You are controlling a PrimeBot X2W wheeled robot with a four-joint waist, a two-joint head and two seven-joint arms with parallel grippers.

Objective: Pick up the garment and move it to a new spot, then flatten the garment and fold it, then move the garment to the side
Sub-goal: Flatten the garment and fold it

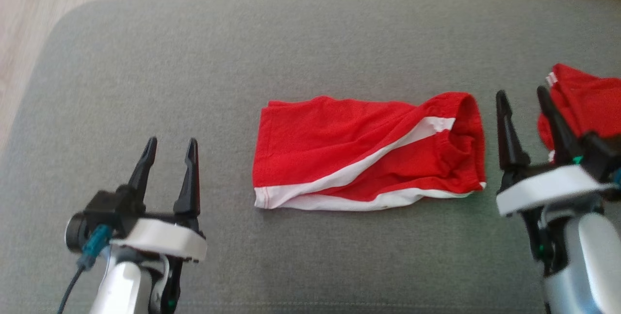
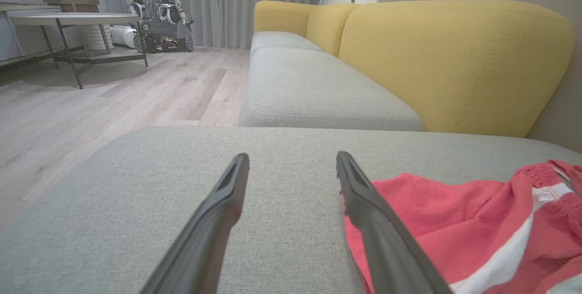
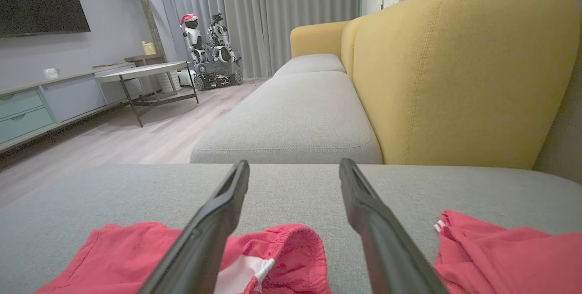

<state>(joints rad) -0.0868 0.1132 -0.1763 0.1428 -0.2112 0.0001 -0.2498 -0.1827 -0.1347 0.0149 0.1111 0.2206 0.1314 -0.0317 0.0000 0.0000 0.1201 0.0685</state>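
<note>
Surface: grey sofa seat cushion [image 1: 145, 52], with a yellow backrest [image 3: 454, 71] and a wood floor beyond it. Item one, the task's garment: red shorts with white side stripes [image 1: 339, 144], lying about mid-cushion and apparently already folded into a flat oblong. Its long axis runs left to right across your head view, with the gathered waistband [image 1: 468, 110] at the right end and the leg hems at the left. Item two: a second red garment [image 1: 587, 100] at the cushion's right edge, apart from the shorts. Left pincer [image 1: 172, 141]: fingers apart, holding nothing, low and to the left of the hem end with bare cushion between. Right pincer [image 1: 521, 91]: fingers apart, holding nothing, just beside the waistband end, between the two garments. Your right arm is the nearer, so it probably suits the sideways move; the shorts lie to its left.
</note>
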